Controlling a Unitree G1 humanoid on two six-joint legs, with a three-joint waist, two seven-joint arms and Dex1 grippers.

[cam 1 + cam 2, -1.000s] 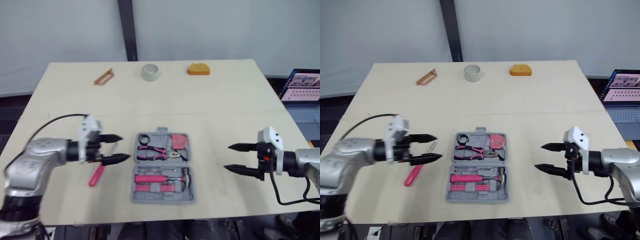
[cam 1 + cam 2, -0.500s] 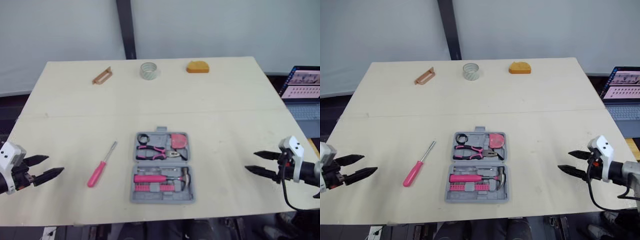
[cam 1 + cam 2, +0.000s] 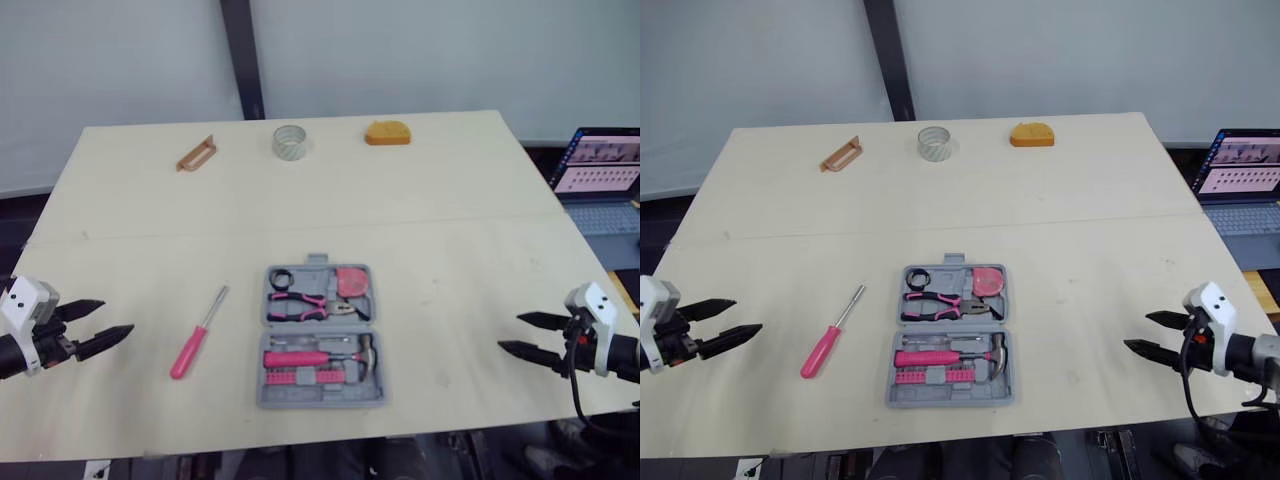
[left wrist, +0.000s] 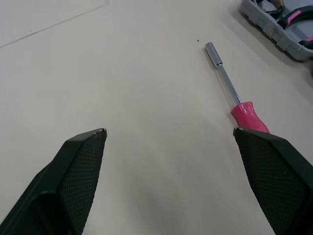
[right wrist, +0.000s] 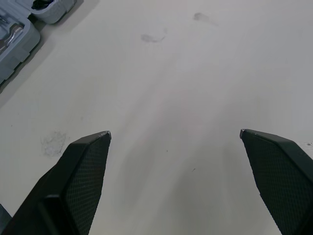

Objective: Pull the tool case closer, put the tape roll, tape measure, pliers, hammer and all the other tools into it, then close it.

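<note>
A grey plastic tool case (image 3: 322,335) lies open and flat on the pale wooden bench (image 3: 450,230), near its front edge and about midway between the two arms. The case's far half holds a small black ring (image 3: 281,278), pink-handled pliers (image 3: 300,302) and a rounded pink tool (image 3: 352,281). Its near half holds a hammer with a pink grip (image 3: 322,355) and a row of pink bits (image 3: 300,377).

A screwdriver with a pink handle and bare steel shaft (image 3: 194,338) lies on the bench left of the case, apart from it, with the shaft pointing away from the robot. Along the far edge, well apart from the case, are a brown rectangular frame (image 3: 196,153), a translucent tape roll (image 3: 290,141) lying flat and an orange half-round object (image 3: 387,133). A laptop (image 3: 600,165) sits beyond the bench on the right.

The left hand (image 3: 112,317) hovers at the bench's left edge, released, its black fingers spread around nothing. In the left wrist view the screwdriver's handle ends just beside one fingertip (image 4: 274,161); I cannot tell whether they touch. The right hand (image 3: 512,333) hovers over the right front corner, likewise released and empty, well apart from the case.
</note>
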